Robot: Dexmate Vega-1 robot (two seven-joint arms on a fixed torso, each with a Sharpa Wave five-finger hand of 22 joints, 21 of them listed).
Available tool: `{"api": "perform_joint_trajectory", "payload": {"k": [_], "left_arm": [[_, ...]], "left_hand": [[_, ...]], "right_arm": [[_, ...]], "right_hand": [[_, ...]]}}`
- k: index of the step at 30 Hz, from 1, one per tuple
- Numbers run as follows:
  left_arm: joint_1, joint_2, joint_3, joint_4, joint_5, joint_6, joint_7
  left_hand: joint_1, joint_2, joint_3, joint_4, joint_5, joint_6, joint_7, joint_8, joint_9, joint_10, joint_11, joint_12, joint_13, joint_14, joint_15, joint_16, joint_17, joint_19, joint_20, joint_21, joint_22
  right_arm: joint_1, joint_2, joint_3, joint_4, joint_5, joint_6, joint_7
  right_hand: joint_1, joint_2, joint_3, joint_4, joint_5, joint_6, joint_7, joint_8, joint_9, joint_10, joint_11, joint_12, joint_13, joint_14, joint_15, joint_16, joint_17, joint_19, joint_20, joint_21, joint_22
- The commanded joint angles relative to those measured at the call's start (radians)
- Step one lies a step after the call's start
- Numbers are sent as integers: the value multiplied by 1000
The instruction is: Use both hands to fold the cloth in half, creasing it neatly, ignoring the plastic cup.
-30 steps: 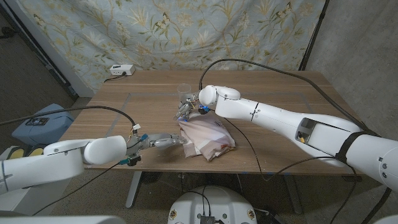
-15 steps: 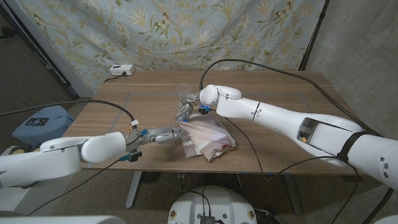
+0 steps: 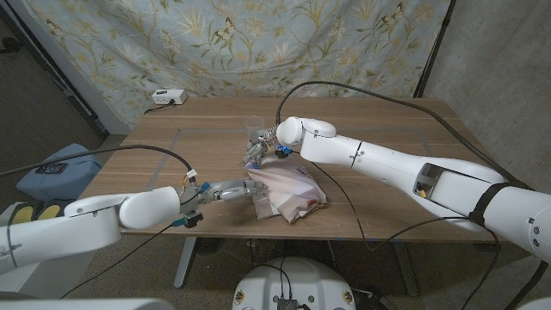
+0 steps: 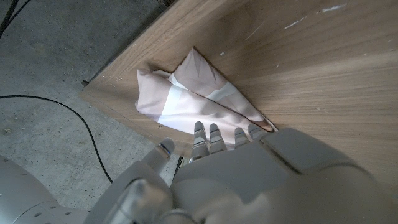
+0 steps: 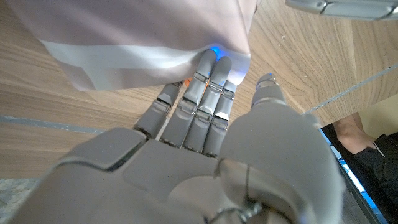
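Left hand (image 3: pixel 231 190) has moved slightly right over the cloth's near-left edge since half a second ago; the right hand (image 3: pixel 256 151) has stayed put.

The pale pink cloth (image 3: pixel 287 189) lies bunched near the table's (image 3: pixel 387 146) front edge, fingers (image 4: pixel 205 138) together touching its edge. Right fingers (image 5: pixel 208 78) tuck under the far edge, lying side by side; grip unclear. A clear plastic cup (image 3: pixel 253 127) stands just behind.
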Motion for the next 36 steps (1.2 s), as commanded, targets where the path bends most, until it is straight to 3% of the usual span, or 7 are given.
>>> {"api": "perform_joint_trajectory", "payload": {"k": [1, 12, 23, 28, 34, 36], "left_arm": [[-30, -79, 31, 35, 41, -10, -65], [-35, -82, 42, 23, 63, 65, -109], [-13, -67, 24, 6, 70, 80, -74], [-10, -67, 20, 3, 73, 77, -70], [-9, -71, 16, 7, 66, 71, -69], [-10, -74, 16, 10, 63, 69, -70]], "left_hand": [[-2, 10, 4, 11, 0, -10, 2, 0, 4, -8, 3, -6, 3, -2, 1, 0, 4, -42, 3, 3, 3], [-15, 6, -3, 27, -2, -16, 6, 1, 4, -12, 4, -5, 4, -8, 4, 0, 9, -50, 5, 0, 3], [-28, 1, -10, 37, -4, -17, 6, 2, 4, -12, 9, -4, 4, -7, 6, 3, 12, -47, 8, 1, 4], [-31, 1, -11, 39, -3, -17, 7, 3, 4, -10, 9, -3, 4, -7, 6, 3, 12, -46, 8, 1, 4], [-33, 1, -11, 39, -3, -15, 6, 4, 4, -8, 7, -2, 4, -5, 7, 3, 11, -46, 9, 0, 4], [-34, 1, -11, 39, -3, -14, 6, 5, 4, -7, 7, -1, 4, -4, 7, 3, 11, -46, 8, 1, 4]], "right_arm": [[-17, -21, 10, -42, 5, -11, -8], [-29, -39, 13, -71, 13, -9, -1], [-54, -84, 37, -141, 26, 5, 1], [-57, -98, 55, -166, 43, 18, 13], [-57, -110, 69, -183, 53, 34, 23], [-56, -109, 73, -176, 58, 43, 26]], "right_hand": [[9, 4, -4, -9, 6, 8, -1, -5, 3, 5, 1, -4, 5, -7, -5, 5, 1, -1, 5, 0, 4], [9, 5, -6, -11, 8, 7, -3, -13, 5, 2, -2, -7, 5, -7, -3, 8, -3, 0, 5, -3, 3], [8, 8, -9, -11, 10, -19, -6, -31, 8, -10, 3, -16, 2, -18, 2, 8, -7, -3, 8, -7, 3], [8, 8, -12, -13, 11, -81, 3, -67, 7, -42, 14, -41, -15, -35, 16, 3, -15, -6, 21, -12, 4], [6, 8, -17, -15, 13, -163, -12, -117, 5, -91, 37, -72, -29, -63, 35, -4, -31, -16, 30, -21, 4], [7, 7, -19, -16, 14, -167, -18, -124, 4, -109, 47, -84, -35, -74, 39, -9, -43, -19, 36, -23, 4]]}}
